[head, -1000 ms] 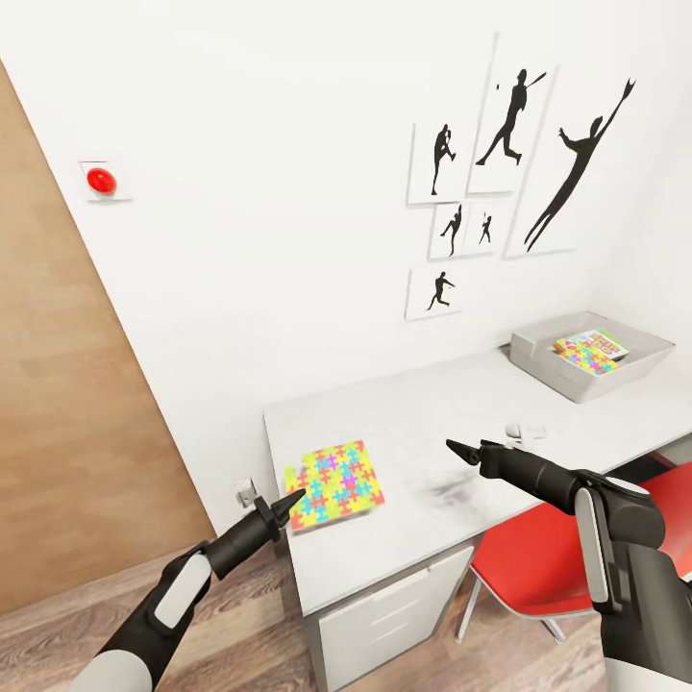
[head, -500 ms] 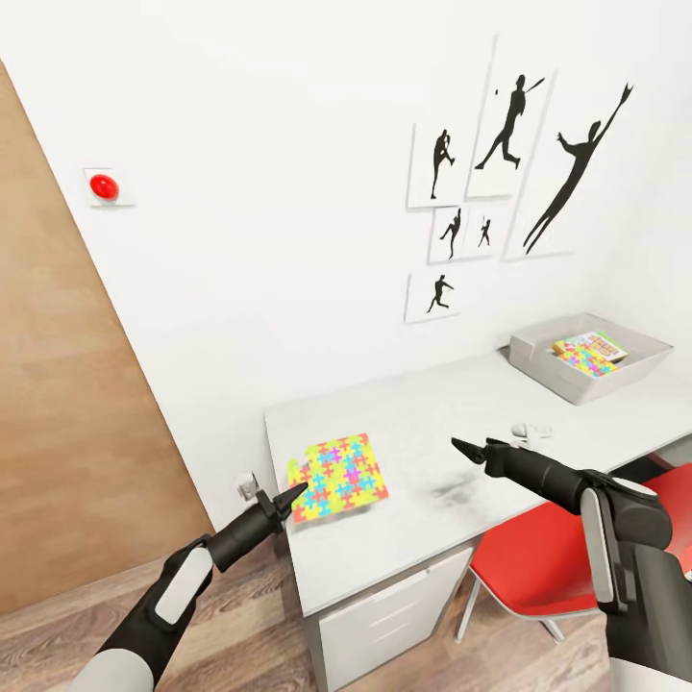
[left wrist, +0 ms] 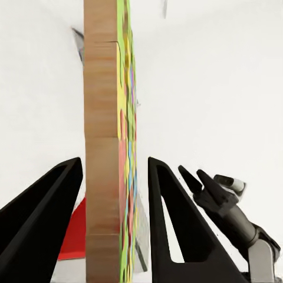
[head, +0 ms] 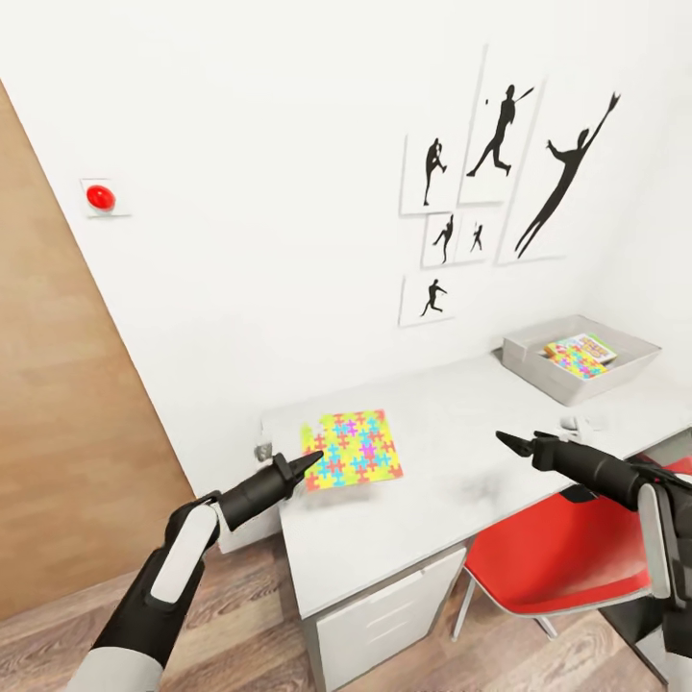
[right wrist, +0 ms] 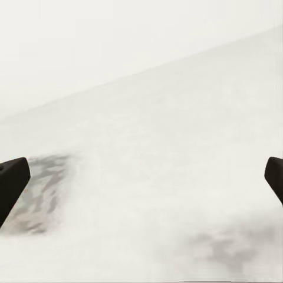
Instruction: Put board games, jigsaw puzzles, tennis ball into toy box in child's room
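Note:
A jigsaw puzzle (head: 354, 448), a thin square of bright interlocking pieces, hangs slightly above the left end of the table (head: 461, 423), with its shadow beneath it. My left gripper (head: 313, 460) is shut on its near-left edge. In the left wrist view the jigsaw puzzle (left wrist: 109, 147) stands edge-on between the two fingers (left wrist: 59, 200). My right gripper (head: 504, 439) hovers open over the table's middle, its fingertips (right wrist: 12, 177) far apart with bare tabletop between them. The toy box (head: 538, 370) sits at the far right of the table and holds flat colourful toys (head: 580, 354).
A red chair (head: 557, 557) is tucked under the table below my right arm. White drawers (head: 384, 615) front the table's left end. A small white object (head: 581, 421) lies near the right gripper. Silhouette pictures (head: 481, 192) hang on the wall, and a wooden panel (head: 67, 384) stands at the left.
The left gripper has raised the jigsaw puzzle off the tabletop and carried it a little to the right. The right arm has drawn back to the right. The view has shifted slightly.

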### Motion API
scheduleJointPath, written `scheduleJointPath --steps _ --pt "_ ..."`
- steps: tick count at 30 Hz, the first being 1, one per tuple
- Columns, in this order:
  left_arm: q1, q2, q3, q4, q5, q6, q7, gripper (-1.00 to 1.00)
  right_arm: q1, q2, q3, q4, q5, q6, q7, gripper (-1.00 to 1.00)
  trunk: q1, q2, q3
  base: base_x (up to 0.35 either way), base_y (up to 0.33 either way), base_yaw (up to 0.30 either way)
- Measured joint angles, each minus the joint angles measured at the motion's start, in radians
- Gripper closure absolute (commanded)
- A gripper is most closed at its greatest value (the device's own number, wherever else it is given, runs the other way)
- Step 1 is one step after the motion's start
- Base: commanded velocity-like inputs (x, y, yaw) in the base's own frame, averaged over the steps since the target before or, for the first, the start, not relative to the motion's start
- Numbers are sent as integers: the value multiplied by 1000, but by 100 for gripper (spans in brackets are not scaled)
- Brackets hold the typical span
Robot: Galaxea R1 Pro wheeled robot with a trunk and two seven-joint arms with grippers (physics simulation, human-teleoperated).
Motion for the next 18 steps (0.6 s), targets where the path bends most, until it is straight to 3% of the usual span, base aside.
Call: scheduleJointPath --steps 2,5,11,18 --pt "0 -4 1 -39 31 14 81 100 0 -23 -21 0 0 -1 18 -100 -8 14 6 0 0 -32" --pt "0 -6 -2 -64 81 22 155 100 -1 -41 -41 0 -2 -1 80 -100 -19 35 16 0 0 -16" --pt "-1 -8 -4 -97 119 27 200 100 0 -48 -71 0 -2 0 167 -100 -42 77 37 0 0 -57" --pt "1 -12 -4 -113 117 24 210 100 1 -43 -73 0 -1 3 181 -100 -69 126 69 0 0 -109"
